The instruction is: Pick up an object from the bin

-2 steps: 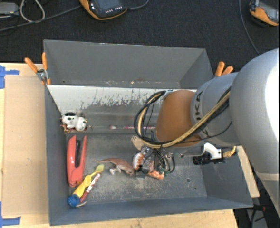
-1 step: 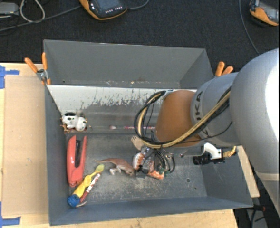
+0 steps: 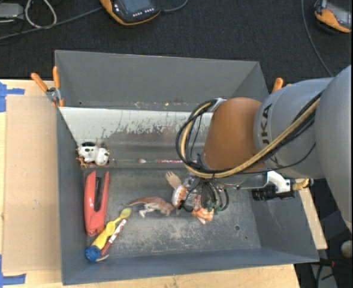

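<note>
Down low, jaws just right of brown toy lizard (image 3: 152, 206), over small orange-white scrap (image 3: 203, 216) lying loose on bin (image 3: 158, 83) floor, clear of walls, likely easiest reach. Released or clenched: cannot tell. Well left of lizard, red tool (image 3: 96, 200).

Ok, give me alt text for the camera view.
The arm's gripper is low in the grey bin, beside a small orange thing and a brown toy lizard. A red tool, a yellow-and-blue toy and a white figure lie left.
</note>
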Controlling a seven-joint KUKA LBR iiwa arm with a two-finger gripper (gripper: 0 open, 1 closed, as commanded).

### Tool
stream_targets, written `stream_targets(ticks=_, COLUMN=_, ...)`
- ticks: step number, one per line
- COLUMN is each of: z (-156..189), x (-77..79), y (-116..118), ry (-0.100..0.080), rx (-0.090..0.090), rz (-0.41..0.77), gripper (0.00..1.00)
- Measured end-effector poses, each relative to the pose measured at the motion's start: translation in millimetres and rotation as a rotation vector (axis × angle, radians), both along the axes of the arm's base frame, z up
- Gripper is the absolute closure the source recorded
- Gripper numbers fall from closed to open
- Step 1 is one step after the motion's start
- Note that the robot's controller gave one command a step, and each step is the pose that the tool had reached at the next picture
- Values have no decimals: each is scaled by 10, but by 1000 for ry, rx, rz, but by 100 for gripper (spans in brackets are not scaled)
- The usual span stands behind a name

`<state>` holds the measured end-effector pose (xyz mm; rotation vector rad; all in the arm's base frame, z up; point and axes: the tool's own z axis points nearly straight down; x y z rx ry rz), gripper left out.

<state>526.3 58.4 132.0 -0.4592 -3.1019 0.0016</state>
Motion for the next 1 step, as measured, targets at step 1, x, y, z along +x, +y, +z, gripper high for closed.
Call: stream_targets(ticks=1, z=780, x=87, y=-64, ry=1, rx=0, rz=-16, gripper=100)
